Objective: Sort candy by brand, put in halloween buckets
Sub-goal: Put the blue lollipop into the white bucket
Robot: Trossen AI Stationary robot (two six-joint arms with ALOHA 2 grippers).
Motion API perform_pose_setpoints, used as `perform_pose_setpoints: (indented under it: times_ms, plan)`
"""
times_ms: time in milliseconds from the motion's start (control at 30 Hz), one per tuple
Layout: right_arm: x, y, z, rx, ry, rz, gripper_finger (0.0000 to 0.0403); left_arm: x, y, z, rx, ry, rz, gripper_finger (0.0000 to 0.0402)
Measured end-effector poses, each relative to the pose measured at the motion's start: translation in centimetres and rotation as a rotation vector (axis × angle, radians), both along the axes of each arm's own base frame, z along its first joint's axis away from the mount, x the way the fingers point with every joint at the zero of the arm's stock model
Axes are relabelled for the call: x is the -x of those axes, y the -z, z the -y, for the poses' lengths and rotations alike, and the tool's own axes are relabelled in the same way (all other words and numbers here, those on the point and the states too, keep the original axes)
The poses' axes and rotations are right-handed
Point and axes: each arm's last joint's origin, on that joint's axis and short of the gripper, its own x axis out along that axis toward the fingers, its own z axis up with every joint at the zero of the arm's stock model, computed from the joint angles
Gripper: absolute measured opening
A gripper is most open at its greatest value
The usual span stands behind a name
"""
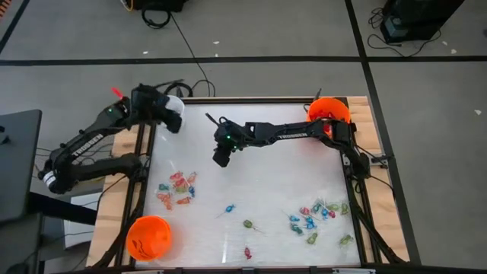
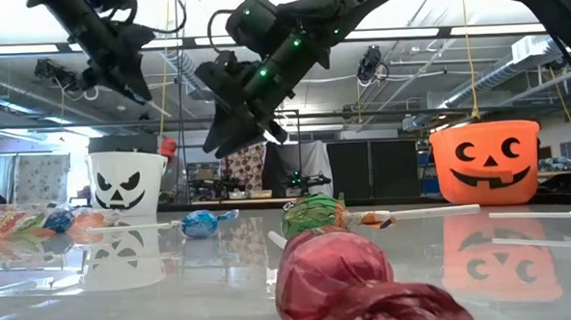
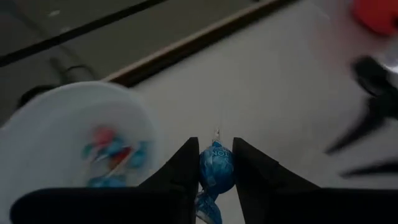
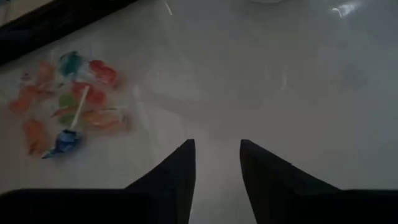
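My left gripper [image 3: 216, 144] hovers just beside the white bucket [image 3: 74, 137] at the table's far left corner [image 1: 173, 113], shut on a blue-wrapped lollipop [image 3: 216, 167]. Blue and red sweets lie inside that bucket. My right gripper [image 4: 217, 144] is open and empty above the bare middle of the table [image 1: 221, 158], high up in the low view [image 2: 231, 133]. One orange bucket [image 1: 329, 110] stands at the far right corner, another [image 1: 148, 236] at the near left corner. Candy lies in a left pile [image 1: 176, 189] and a right pile [image 1: 316, 217]. My left gripper pinches the blue lollipop by its wrapped head [image 3: 216, 163] between the two fingers. The twisted wrapper end [image 3: 208, 208] runs back between the fingers. The lollipop is lifted clear of the table, next to the white bucket's rim.
Single sweets lie loose near the table's near edge [image 1: 248, 225] [image 1: 247, 252] [image 1: 229, 208]. In the low view a red lollipop [image 2: 334, 278] and a green one [image 2: 312, 215] lie close to the camera. A wooden frame [image 1: 365, 152] rims the table.
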Motion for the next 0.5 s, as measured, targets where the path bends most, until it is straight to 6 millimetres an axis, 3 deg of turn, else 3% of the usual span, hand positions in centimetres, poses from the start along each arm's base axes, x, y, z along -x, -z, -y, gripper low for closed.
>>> perform_pose_setpoints:
  times_ms: [267, 500]
  plan:
    - [0.0, 0.0, 0.0, -0.036, -0.037, 0.000, 0.0138, 2.1, 1.2, -3.6, 0.100, -0.290, -0.047, 0.0084]
    - [0.1, 0.1, -0.1, -0.056, -0.067, -0.006, 0.0138, 1.5, 1.8, -5.3, 0.120, -0.366, 0.001, 0.0084]
